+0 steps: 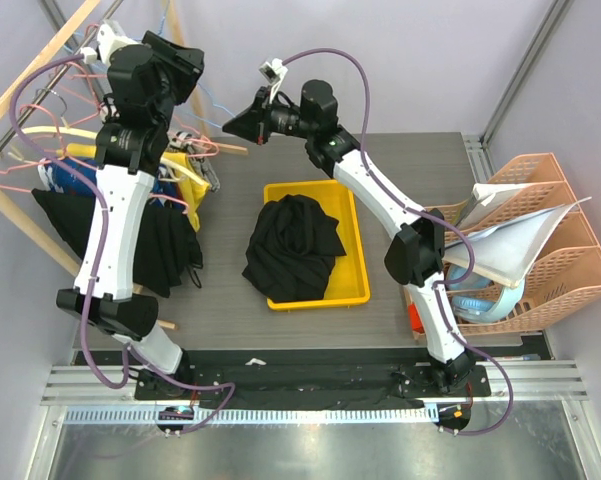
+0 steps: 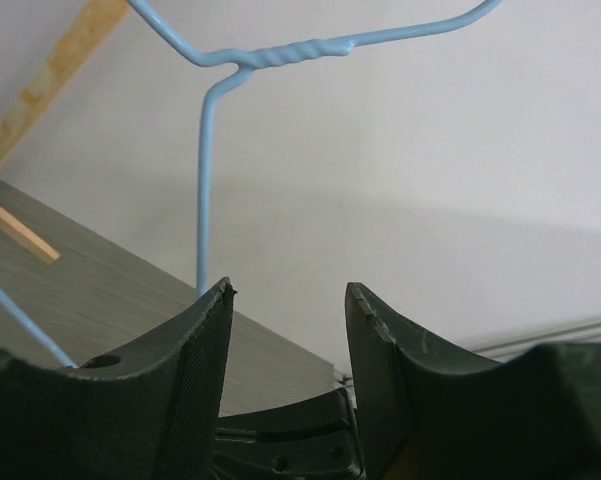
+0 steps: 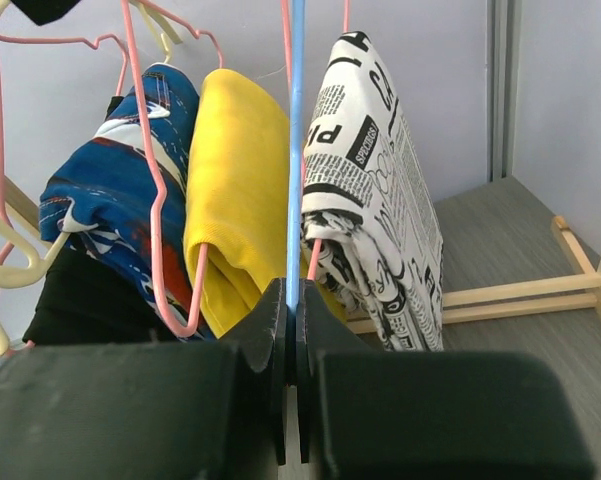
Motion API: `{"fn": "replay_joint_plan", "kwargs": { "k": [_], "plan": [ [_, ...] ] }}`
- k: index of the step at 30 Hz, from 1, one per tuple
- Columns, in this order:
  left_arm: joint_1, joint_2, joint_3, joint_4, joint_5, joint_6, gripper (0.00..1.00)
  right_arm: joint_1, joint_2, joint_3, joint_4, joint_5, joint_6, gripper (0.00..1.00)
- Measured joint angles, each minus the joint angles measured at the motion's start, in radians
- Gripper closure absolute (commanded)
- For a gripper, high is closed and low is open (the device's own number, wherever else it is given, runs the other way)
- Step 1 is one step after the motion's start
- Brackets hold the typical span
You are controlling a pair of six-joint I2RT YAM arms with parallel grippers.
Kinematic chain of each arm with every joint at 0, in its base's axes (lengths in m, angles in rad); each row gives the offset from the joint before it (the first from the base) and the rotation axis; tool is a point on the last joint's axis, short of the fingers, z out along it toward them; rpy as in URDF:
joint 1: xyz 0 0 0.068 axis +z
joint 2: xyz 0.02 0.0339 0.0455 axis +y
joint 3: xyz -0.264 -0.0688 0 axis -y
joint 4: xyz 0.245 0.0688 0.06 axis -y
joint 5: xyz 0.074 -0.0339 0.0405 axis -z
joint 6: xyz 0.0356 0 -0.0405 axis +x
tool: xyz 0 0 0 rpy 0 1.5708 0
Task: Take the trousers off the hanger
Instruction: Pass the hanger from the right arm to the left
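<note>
Pressed together on the thin wire of a blue hanger point(image 3: 296, 150), the right pincer point(image 3: 290, 300) pinches it low down, and its own view shows no cloth on that wire. Behind it a blue print point(image 3: 110, 210), a yellow cloth point(image 3: 235, 200) and a newsprint cloth point(image 3: 375, 200) hang on pink hangers point(image 3: 145, 150). The left pincer point(image 2: 290, 292) is spread and holds nothing, with the hanger's upright wire just beside its left finger and the twisted neck above. The trousers point(image 1: 295, 245), a black heap, lie in the yellow bin point(image 1: 358, 262) in the middle of the surface point(image 1: 430, 170), well apart from both pincers, which are raised toward the rack at the far left. I judge the removal itself as good as done: the cloth is off and dropped, and the step in hand is dealing with the bare hanger. The next move, as I read it, calls for the left pincer to close on the neck, or for the right to carry the hanger aside, keeping the wire clear of the pink hangers so it does not snag. Whether the heap is a single garment I cannot tell.
</note>
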Motion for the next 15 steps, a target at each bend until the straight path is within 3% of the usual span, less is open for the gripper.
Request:
{"fn": "replay_joint_plan", "kwargs": {
  "k": [11, 15],
  "plan": [
    [-0.018, 0.037, 0.007, 0.011, -0.012, -0.019, 0.52, -0.01, 0.0, -0.004, -0.009, -0.012, 0.014, 0.99],
    [-0.081, 0.037, 0.013, -0.018, -0.084, 0.021, 0.46, -0.012, 0.0, -0.004, -0.009, -0.012, 0.016, 0.99]
  ]
}}
